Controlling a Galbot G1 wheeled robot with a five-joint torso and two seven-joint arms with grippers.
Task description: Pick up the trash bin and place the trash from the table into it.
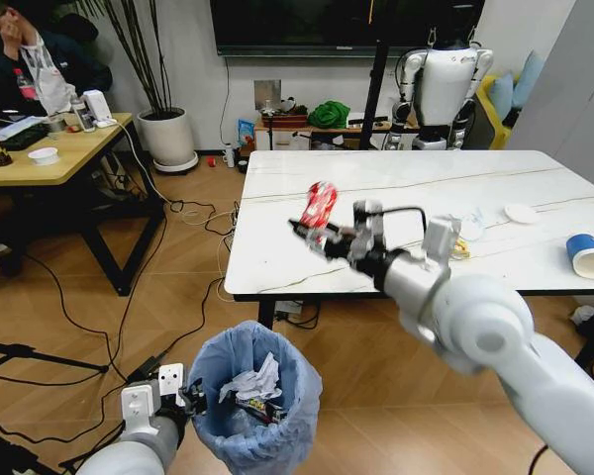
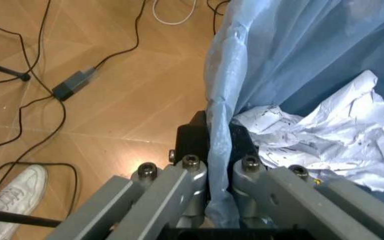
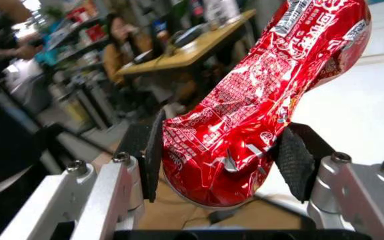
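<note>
Left to right: my left gripper [image 1: 190, 398], low over the wooden floor, has its fingers [image 2: 193, 137] clenched on the rim of the small round trash bin with its wrinkly light blue plastic liner [image 1: 252, 398]; crumpled white paper [image 2: 325, 137] lies inside. My right gripper [image 1: 312, 236], raised above the near left part of the glossy white marble-look counter [image 1: 416, 213], grasps a shiny red can [image 3: 259, 102] between its fingers [image 3: 293, 160]. A white round lid [image 1: 521, 213] and a blue-white paper cup [image 1: 586, 254] lie on the counter's right side
</note>
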